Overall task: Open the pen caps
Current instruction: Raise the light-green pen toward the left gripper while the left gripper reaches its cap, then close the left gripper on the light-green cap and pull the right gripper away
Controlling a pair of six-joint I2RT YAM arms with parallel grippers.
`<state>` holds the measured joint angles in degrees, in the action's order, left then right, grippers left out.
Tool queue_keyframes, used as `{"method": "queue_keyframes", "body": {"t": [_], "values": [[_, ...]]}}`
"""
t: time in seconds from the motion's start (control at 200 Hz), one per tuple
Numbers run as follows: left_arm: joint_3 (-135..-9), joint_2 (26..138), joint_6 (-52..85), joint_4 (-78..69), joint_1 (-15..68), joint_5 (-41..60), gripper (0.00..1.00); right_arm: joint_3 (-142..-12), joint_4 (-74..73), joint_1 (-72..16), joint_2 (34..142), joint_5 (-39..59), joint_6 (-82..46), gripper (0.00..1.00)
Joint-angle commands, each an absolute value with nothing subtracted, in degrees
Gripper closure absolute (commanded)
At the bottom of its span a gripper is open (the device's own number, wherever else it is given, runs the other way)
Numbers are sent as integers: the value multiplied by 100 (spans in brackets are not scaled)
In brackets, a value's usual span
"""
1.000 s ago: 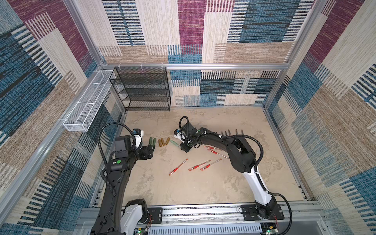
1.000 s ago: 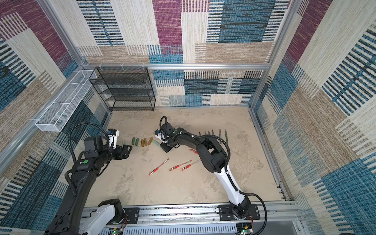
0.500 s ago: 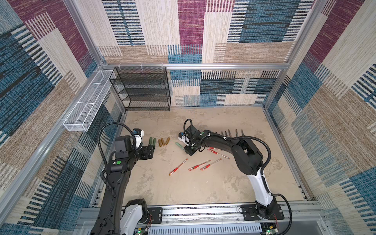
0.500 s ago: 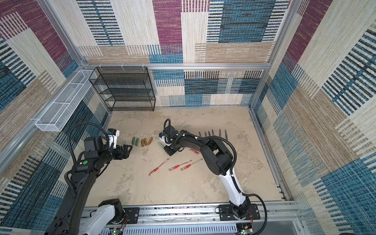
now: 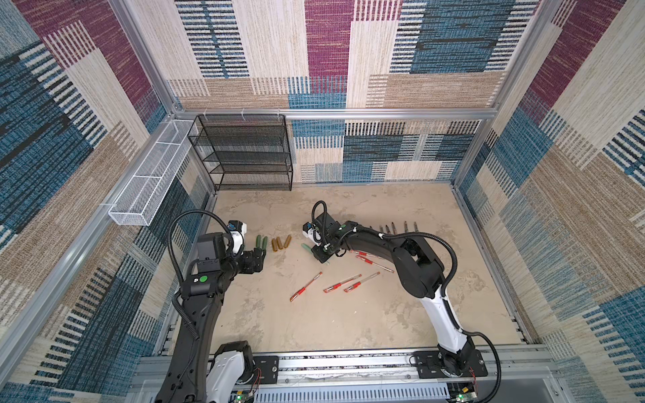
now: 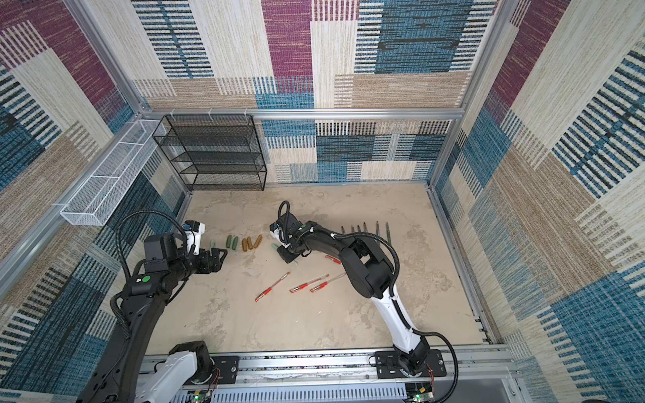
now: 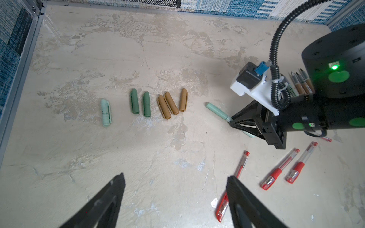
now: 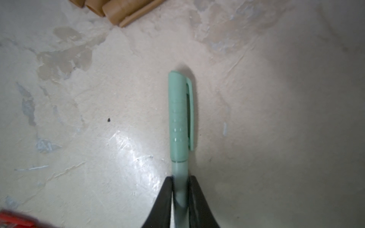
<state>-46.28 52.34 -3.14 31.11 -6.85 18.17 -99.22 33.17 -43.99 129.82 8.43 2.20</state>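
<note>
While pinching mint pen barrel (image 8: 178,167) tight in right gripper (image 8: 180,178) close to tabletop (image 8: 276,118) beside loose brown caps (image 7: 171,102), grab its likely light, stiff, slick mint cap (image 8: 178,114) mid-length with wide-open, empty left gripper (image 7: 175,177).

Patchwork woven panels in blue, maroon and beige are covering the walls (image 5: 328,52) on three sides. A mottled beige worktop (image 5: 331,324) is lying under soft, even light. A black mesh shelf rack (image 5: 244,153) is standing in the back left corner. Beside it, a white wire basket (image 5: 150,185) is hanging along the left wall's metal rail (image 5: 69,258).
</note>
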Motion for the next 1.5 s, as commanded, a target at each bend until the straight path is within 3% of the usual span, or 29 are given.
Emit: {"method": "queue_keyframes", "body": {"t": [0.0,0.14,0.411,0.736,1.152,1.252,1.337,1.498], "values": [[-4664,5233,-224,3038,-664,1851,16,-9620,3652,-4396,12923,621,155,85],[-4655,5216,-128,3096,-646,2172,16,-9588,3643,-4389,12832,551,53,92],[-4761,5303,346,2977,-598,3008,16,-8904,2456,-4476,11778,946,-723,93],[-4530,5361,1271,2498,-565,4324,23,-7816,459,-5186,10826,1154,-1668,93],[-4302,5517,1881,2239,-553,3816,29,-7711,-341,-5769,10694,1293,-1961,93],[-4233,5511,1920,2115,-554,3741,36,-7638,-584,-5826,10678,1387,-1957,93],[-4225,5535,1982,2065,-554,3805,47,-7757,-522,-5874,10774,1520,-1927,93],[-4187,5529,1926,2034,-553,3718,77,-7704,-640,-5977,10730,1500,-1803,93]]}}
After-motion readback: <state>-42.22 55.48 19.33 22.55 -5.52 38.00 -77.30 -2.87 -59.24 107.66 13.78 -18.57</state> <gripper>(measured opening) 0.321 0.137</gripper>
